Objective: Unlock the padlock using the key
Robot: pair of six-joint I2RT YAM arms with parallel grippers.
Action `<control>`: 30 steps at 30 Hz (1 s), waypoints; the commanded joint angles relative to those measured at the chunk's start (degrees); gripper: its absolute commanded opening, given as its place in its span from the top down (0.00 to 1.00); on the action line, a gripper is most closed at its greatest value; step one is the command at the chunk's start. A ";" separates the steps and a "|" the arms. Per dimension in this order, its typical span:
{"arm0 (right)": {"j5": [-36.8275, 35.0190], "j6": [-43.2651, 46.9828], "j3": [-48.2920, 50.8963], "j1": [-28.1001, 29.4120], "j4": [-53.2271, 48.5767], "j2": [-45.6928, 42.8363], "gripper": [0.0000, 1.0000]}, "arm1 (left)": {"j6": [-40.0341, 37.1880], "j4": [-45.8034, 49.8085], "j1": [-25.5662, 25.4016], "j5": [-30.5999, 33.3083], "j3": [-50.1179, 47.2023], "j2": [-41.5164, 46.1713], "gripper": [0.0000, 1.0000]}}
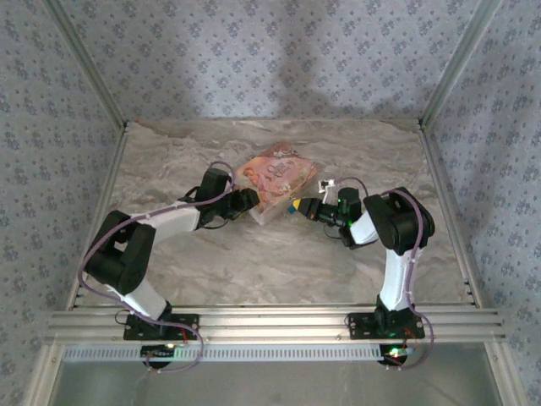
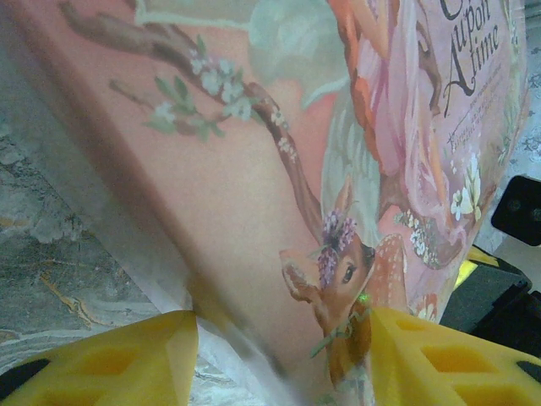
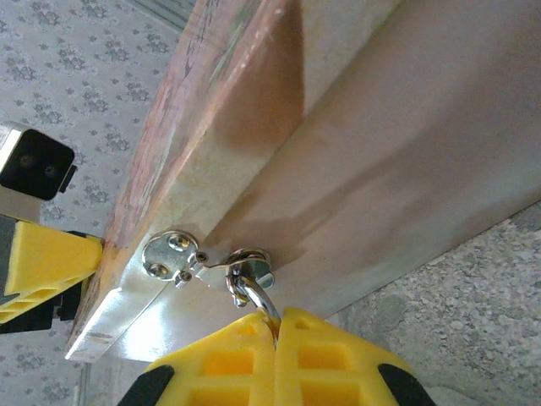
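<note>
Yellow-fingered right hand [image 3: 277,321]: pressed together, pinching a thin curved silver bar right at the tips. The bar hooks up through the staple [image 3: 254,260] on the box edge, so it's likely the shackle of the padlock [image 3: 251,294]. The lock body is hidden behind the fingers, can't confirm. Just left of the staple, the hasp plate [image 3: 172,252] with two rivets lies flat on the side wall of the box [image 3: 397,152].

Left hand [image 2: 279,342]: partly open around the near-left corner of the box, one finger on the printed cover, the other against the side wall. Both fingers appear to touch, so it reads as a clamp bracing the box.

The box is book-shaped with a pink storybook cover. It lies mid-surface [image 1: 254,271] between the two arms, rotated a bit in the top view. The padlock hangs at its right-hand edge, facing the right arm.

Handling, my read:
- **Padlock:** small, hard, polished metal, so slippery, and it swings freely on the staple. A pinch on the shackle alone lets the body pivot. A grip across the flat body faces gives better control for key entry.
- **Key:** will be thin and stiff. Take it by the bow, blade out.
- **Box:** looks light, cardboard or thin board, and likely slides easily on the marble-look surface, so the left clamp matters. Don't crush the corner.
</note>
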State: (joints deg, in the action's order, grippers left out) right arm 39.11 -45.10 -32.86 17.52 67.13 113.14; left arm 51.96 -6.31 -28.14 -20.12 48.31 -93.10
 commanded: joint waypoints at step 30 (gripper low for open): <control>-0.31 -3.57 -1.82 -5.93 -16.53 -9.40 1.00 | -1.73 7.18 0.53 1.49 -2.85 1.14 0.43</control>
State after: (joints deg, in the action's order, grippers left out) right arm 40.32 -52.88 -35.57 12.56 55.53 107.63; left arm 51.88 -6.22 -28.01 -20.10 47.44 -92.25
